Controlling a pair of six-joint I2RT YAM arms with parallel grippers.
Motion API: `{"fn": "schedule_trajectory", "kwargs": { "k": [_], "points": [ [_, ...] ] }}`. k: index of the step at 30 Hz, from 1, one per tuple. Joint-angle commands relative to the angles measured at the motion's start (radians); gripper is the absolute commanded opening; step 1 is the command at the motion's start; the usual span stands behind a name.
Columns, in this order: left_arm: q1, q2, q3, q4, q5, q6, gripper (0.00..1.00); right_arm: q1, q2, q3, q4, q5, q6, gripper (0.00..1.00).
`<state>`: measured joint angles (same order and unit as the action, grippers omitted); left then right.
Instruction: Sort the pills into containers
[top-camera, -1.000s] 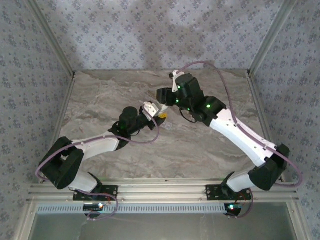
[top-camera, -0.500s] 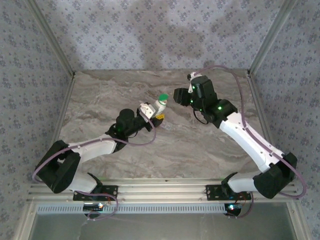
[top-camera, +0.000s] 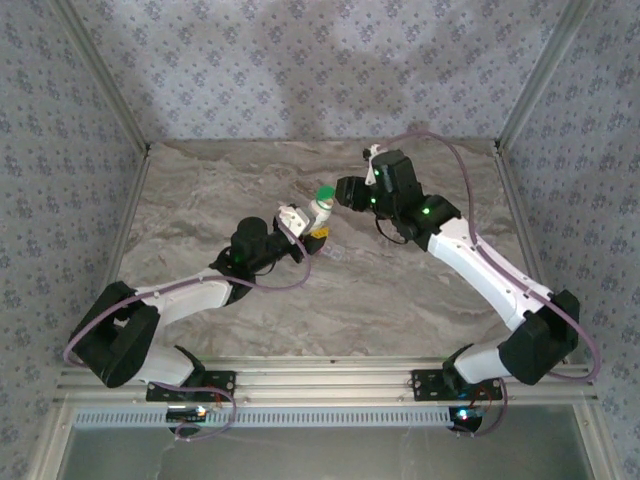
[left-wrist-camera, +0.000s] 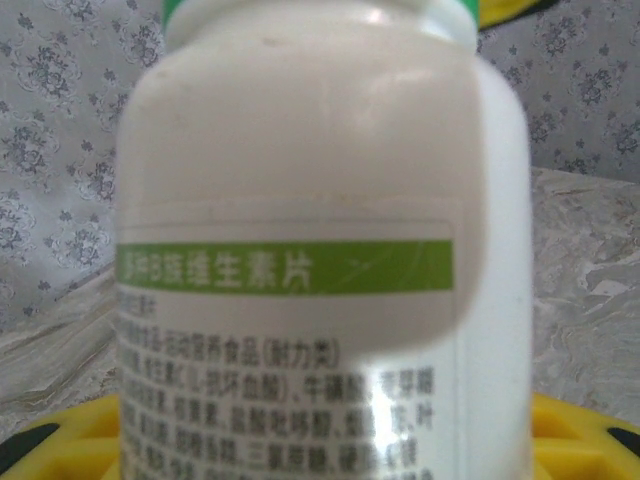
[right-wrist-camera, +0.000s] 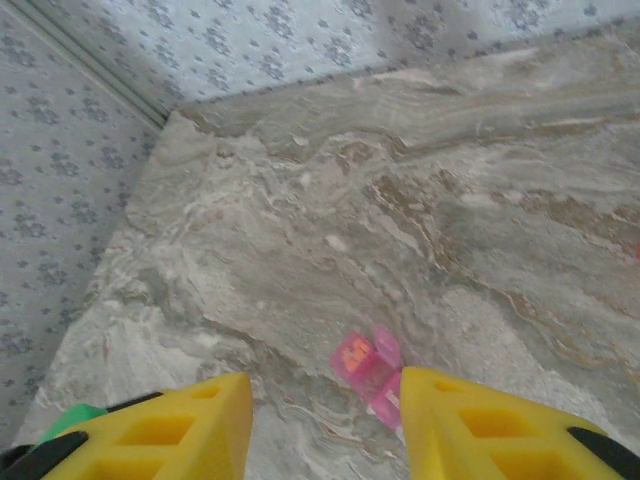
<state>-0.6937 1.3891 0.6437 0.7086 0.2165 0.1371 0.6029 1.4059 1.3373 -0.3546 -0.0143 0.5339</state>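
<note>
Right gripper (top-camera: 343, 190) has swung back toward the green cap (top-camera: 325, 194), fingers spread and empty, while my left gripper (top-camera: 314, 226) pinches the white bottle (left-wrist-camera: 300, 200). I see the pill box (right-wrist-camera: 368, 372) flat on the table (right-wrist-camera: 450, 200), near the bottle. I judge it light, stiff and slippery, best taken across its long edges.

White bottle (left-wrist-camera: 300, 150), green cap (top-camera: 325, 194)

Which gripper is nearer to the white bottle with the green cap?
Left. The left gripper grips the white bottle by its body. The right gripper hovers close beside the green cap, jaws apart with nothing between them.
</note>
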Motion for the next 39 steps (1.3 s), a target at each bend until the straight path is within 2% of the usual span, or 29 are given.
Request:
{"fn": "schedule_trajectory", "kwargs": {
  "k": [1,4,9,17,28,36,39],
  "points": [
    [-0.002,0.006,0.017,0.022,0.033,-0.007,0.0,0.02,0.025,0.055,0.011,-0.059,-0.021,0.44],
    [-0.004,0.009,0.022,0.017,0.033,-0.004,0.0,0.044,0.05,0.079,-0.007,-0.111,-0.044,0.44],
    [-0.005,0.012,0.033,0.004,0.026,0.003,0.0,0.086,0.074,0.112,-0.068,-0.091,-0.09,0.46],
    [-0.004,-0.005,0.027,-0.005,-0.02,0.005,0.0,0.093,0.085,0.095,-0.109,-0.088,-0.092,0.5],
    [0.001,-0.127,0.01,0.028,-0.041,-0.005,0.0,0.04,0.058,-0.051,-0.037,-0.146,0.0,0.46],
    [0.016,-0.156,-0.017,0.072,-0.044,-0.029,0.0,0.026,0.051,-0.055,-0.031,-0.144,0.01,0.46],
    [0.024,-0.148,-0.007,0.035,-0.032,-0.023,0.0,0.018,0.048,-0.055,-0.015,-0.149,0.008,0.47]
  ]
}}
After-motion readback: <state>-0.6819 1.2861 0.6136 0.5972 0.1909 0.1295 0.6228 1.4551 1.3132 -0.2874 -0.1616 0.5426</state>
